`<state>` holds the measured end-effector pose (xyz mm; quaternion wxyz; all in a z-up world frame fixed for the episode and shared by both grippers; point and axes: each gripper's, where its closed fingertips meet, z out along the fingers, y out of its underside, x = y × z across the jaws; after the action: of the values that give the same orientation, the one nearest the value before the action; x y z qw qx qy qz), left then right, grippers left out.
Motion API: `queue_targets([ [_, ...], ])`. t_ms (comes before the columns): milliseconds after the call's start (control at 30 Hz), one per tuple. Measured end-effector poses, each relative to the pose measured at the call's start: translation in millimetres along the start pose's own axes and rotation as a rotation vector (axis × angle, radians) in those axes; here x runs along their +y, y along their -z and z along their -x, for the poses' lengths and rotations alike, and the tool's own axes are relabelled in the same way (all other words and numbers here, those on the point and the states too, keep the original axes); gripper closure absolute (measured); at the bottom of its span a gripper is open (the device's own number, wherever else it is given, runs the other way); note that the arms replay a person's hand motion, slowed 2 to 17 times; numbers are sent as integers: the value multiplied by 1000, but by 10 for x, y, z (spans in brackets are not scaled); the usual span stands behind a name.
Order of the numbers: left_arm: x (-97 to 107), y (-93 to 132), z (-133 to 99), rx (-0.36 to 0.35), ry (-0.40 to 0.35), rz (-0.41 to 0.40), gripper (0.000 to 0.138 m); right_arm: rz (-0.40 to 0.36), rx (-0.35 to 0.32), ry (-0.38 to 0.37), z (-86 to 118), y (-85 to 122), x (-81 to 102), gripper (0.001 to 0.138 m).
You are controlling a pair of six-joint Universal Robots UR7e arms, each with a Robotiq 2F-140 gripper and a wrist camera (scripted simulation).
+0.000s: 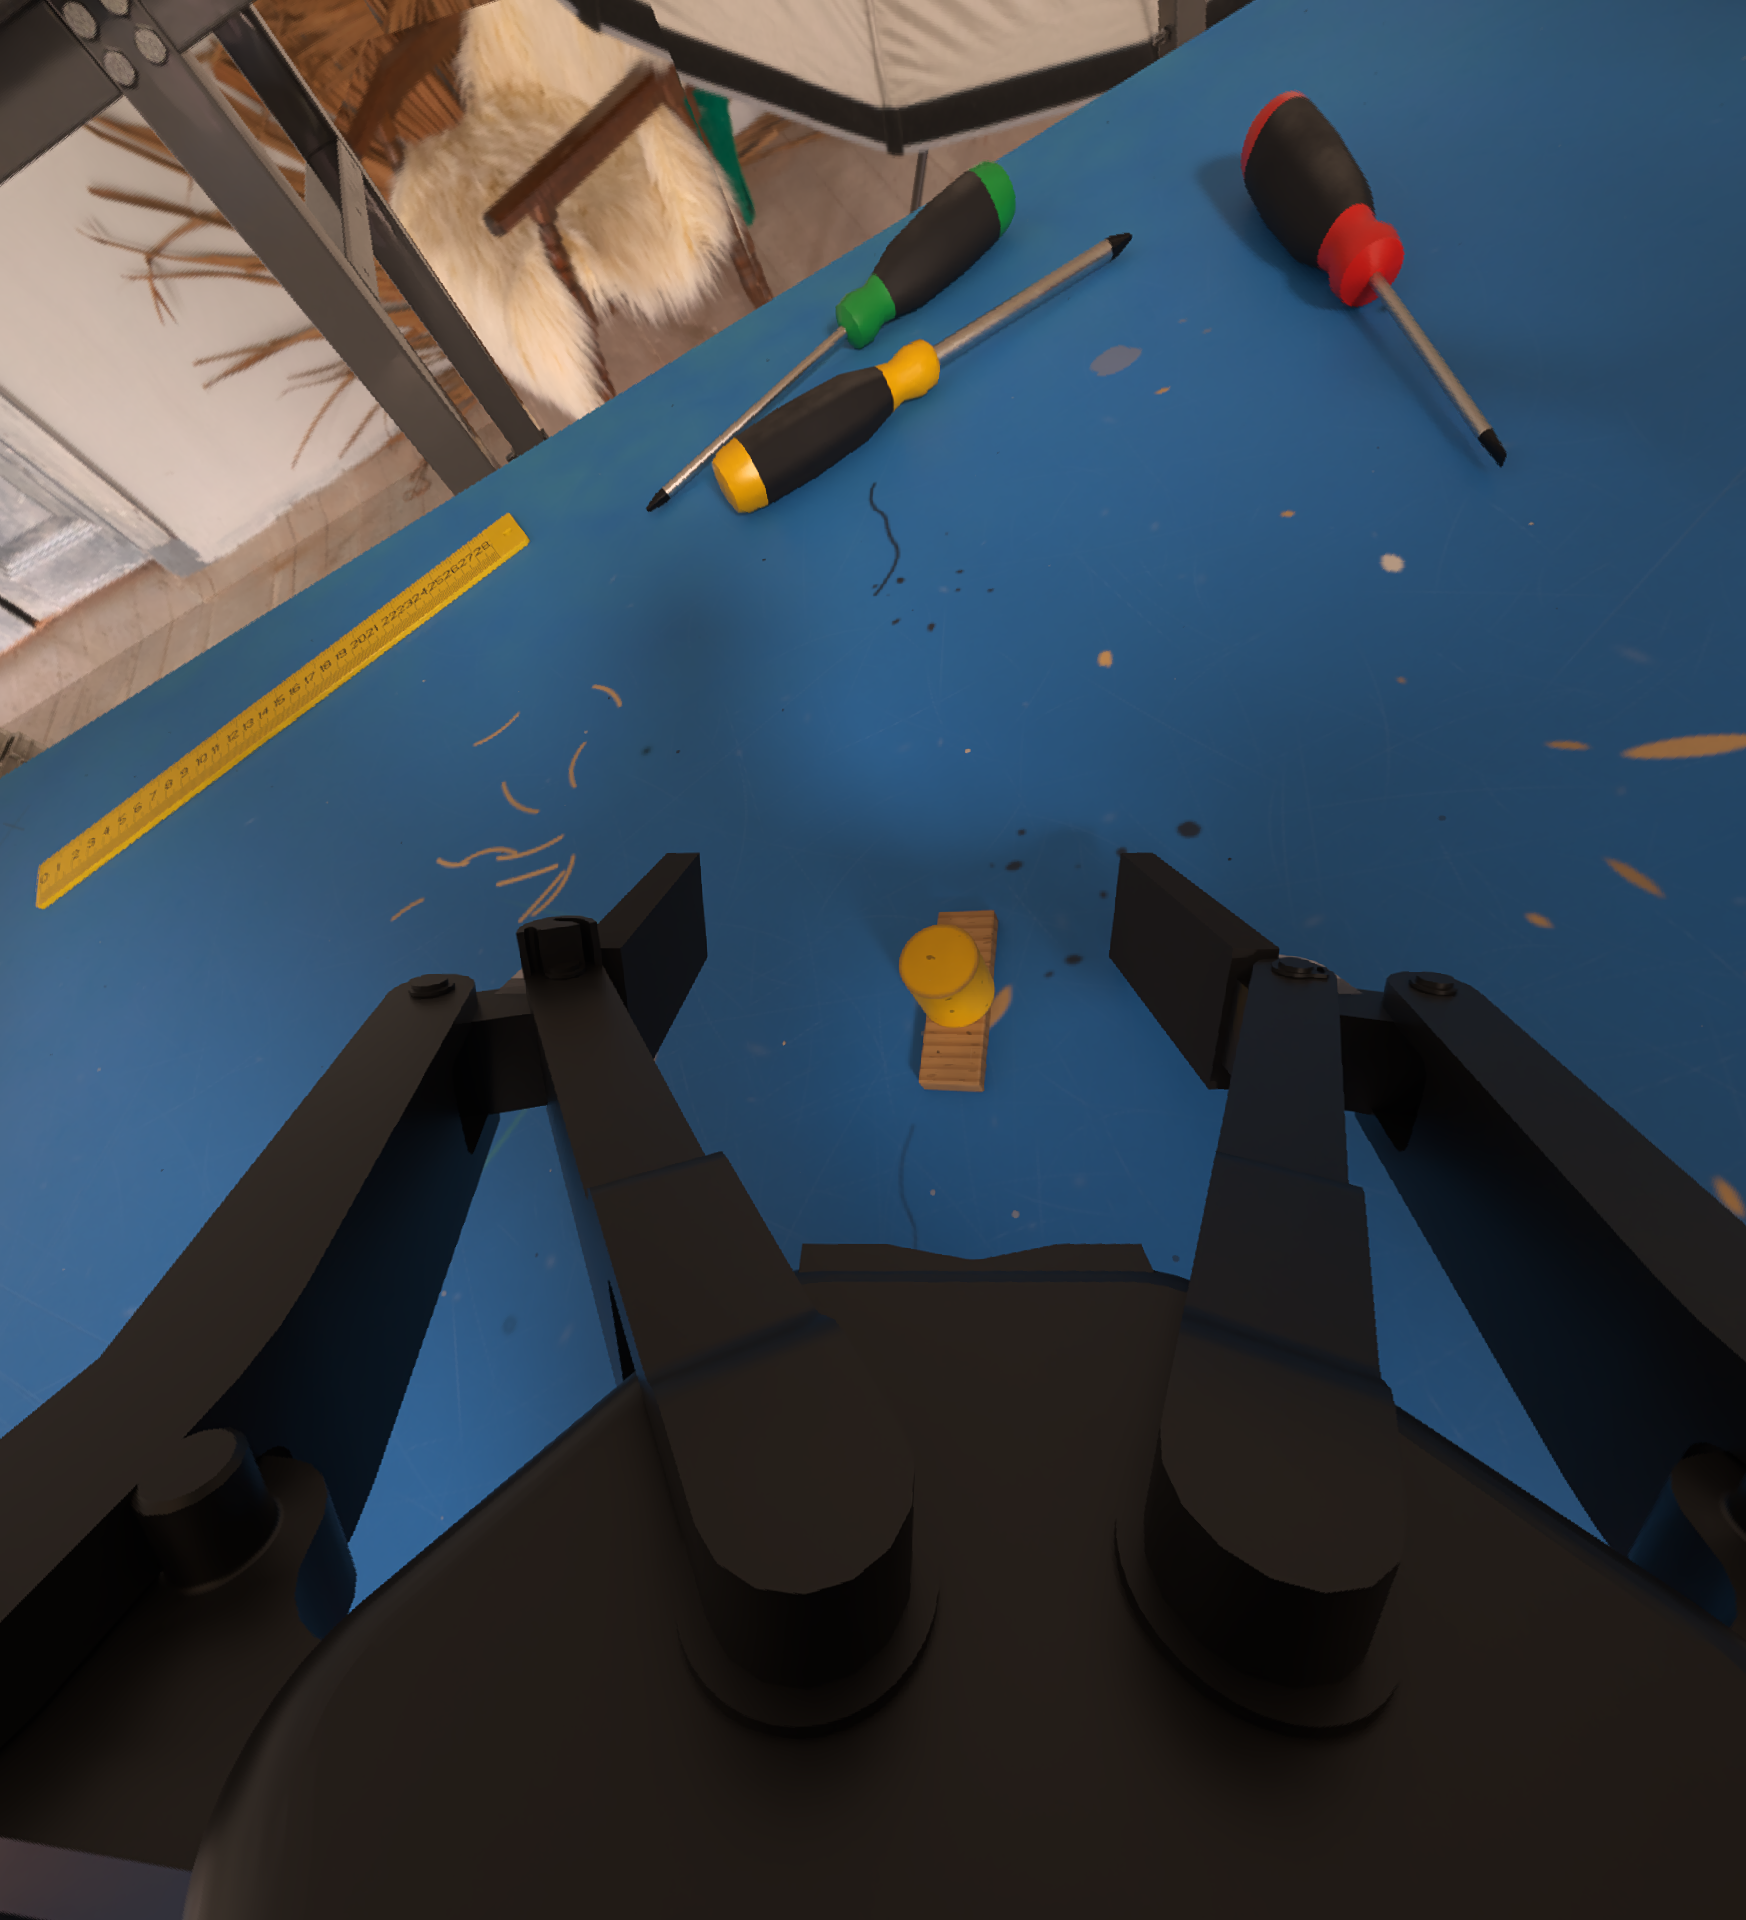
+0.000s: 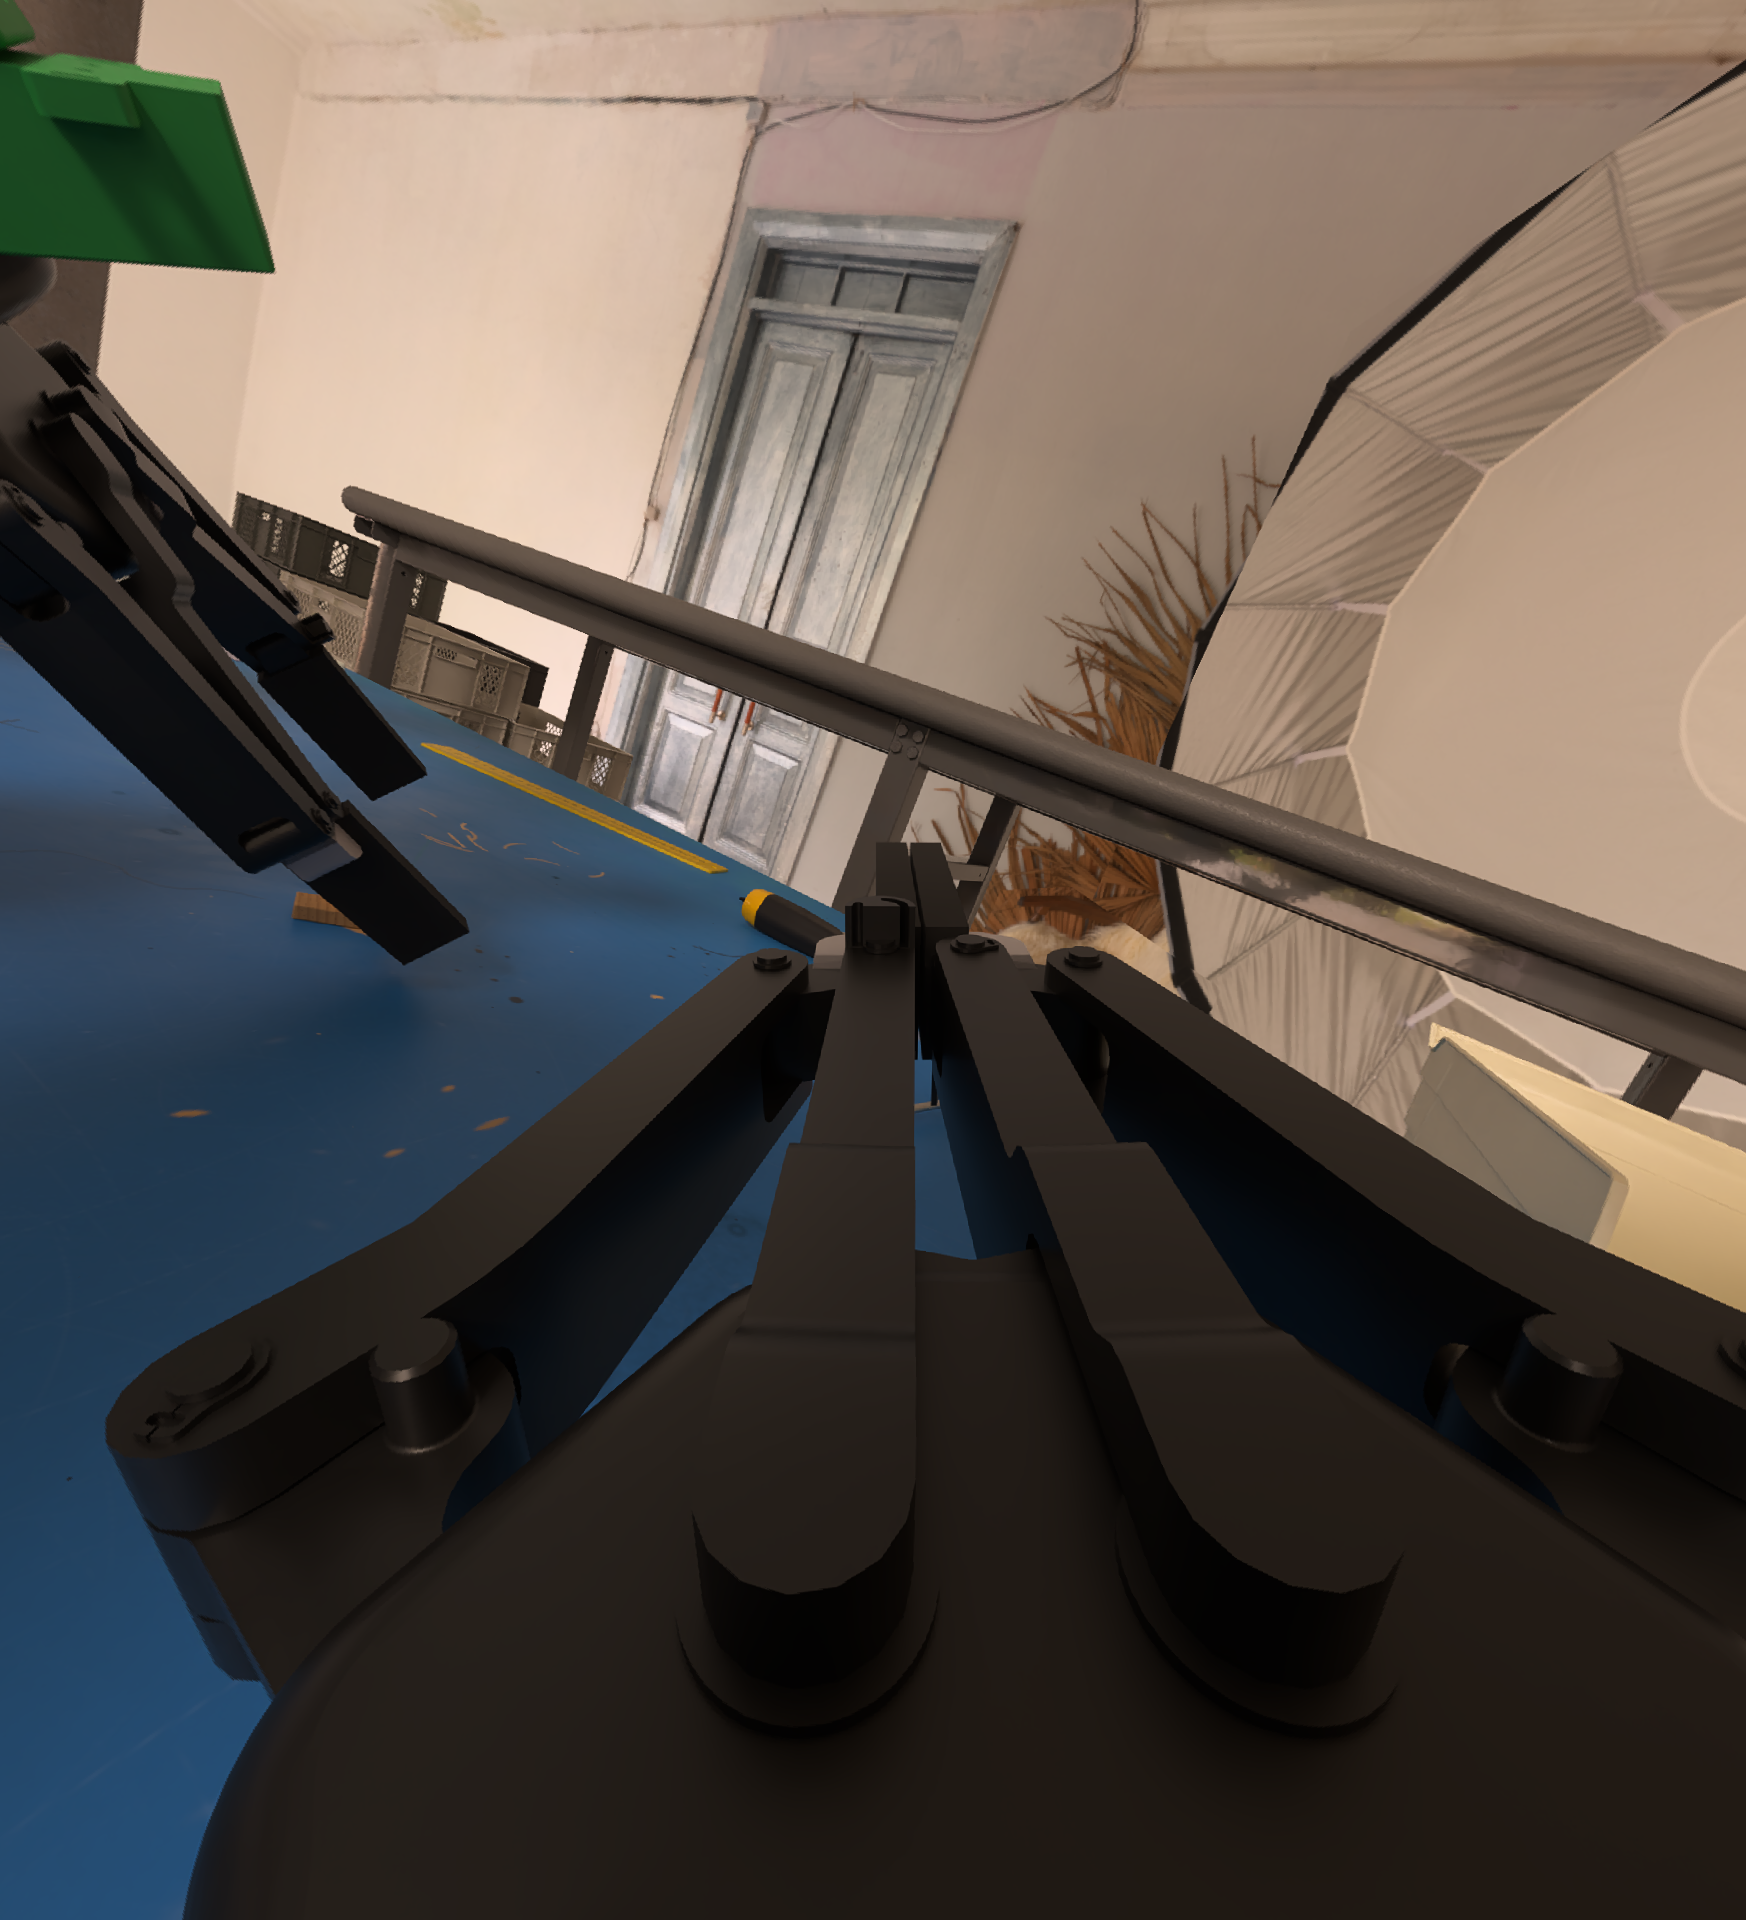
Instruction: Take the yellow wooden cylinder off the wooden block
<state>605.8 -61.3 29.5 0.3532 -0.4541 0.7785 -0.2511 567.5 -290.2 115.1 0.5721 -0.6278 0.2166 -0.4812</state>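
Left gripper point(image 1: 908, 971), jaws spread wide, hovers above yellow wooden cylinder point(image 1: 946, 975) on wooden block point(image 1: 955, 1049); likely light, rigid, best pinched across its curved sides.

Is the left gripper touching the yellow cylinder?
Apart. The left wrist view shows the left gripper open, with blue table visible between each finger and the cylinder.

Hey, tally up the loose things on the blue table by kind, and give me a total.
Screwdrivers: 3, with green, yellow and red trim
Yellow ruler: 1
Yellow wooden cylinder: 1
Wooden block: 1
Total: 6
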Motion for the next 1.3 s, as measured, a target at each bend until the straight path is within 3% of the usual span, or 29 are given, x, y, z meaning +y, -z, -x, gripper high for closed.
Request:
queue_targets([
  [200, 34, 31, 23, 27, 10, 7, 49, 0, 0, 2, 3, 0, -1, 138],
  [800, 115, 67, -85, 184, 9, 35, 115, 1, -1, 4, 7, 0, 0, 138],
  [1033, 96, 74, -126, 224, -48, 23, 116, 0, -1, 4, 6, 0, 0, 138],
  [1300, 85, 111, -218, 291, -168, -1, 117, 0, -2, 4, 7, 0, 0, 138],
])
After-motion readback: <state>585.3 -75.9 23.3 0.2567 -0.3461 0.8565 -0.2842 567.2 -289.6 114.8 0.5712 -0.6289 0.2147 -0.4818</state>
